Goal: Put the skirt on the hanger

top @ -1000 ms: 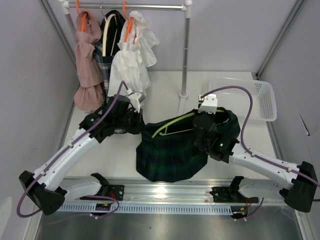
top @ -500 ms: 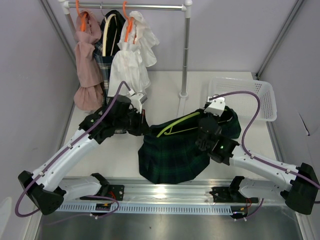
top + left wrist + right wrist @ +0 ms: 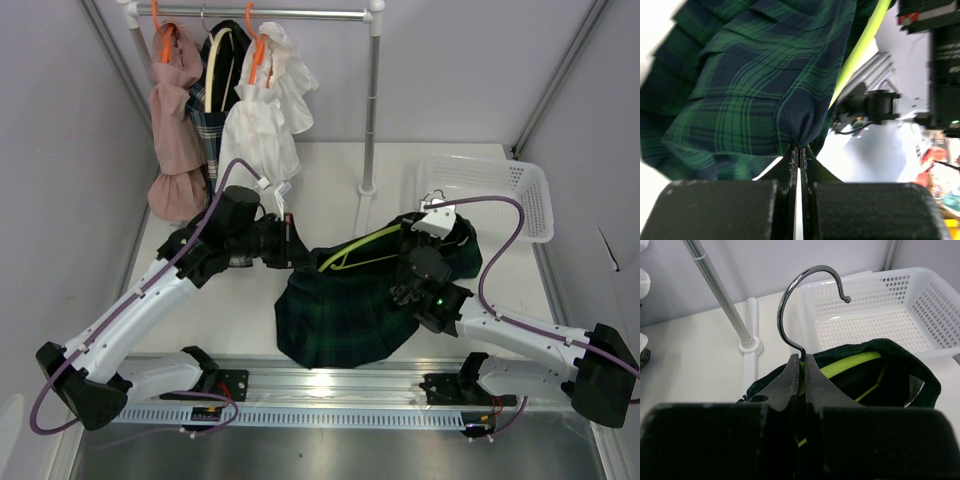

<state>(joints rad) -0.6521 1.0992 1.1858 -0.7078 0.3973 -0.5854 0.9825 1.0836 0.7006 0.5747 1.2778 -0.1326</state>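
A dark green plaid skirt (image 3: 345, 305) hangs spread over the table middle, with a lime-green hanger (image 3: 365, 245) inside its waist. My left gripper (image 3: 292, 243) is shut on the skirt's left waist edge (image 3: 799, 131); the fabric bunches at the fingertips. My right gripper (image 3: 415, 262) is shut on the hanger at the base of its metal hook (image 3: 805, 295), which rises above the fingers. The lime bar (image 3: 847, 362) lies inside the skirt's open waist (image 3: 900, 352).
A clothes rail (image 3: 265, 13) at the back holds several garments on hangers at its left. Its upright pole (image 3: 371, 110) and foot stand just behind the skirt. A white mesh basket (image 3: 500, 195) sits at the right.
The left gripper has moved right, toward the hanger's left end, taking the skirt edge with it. The right gripper and hanger have shifted slightly right and nearer.
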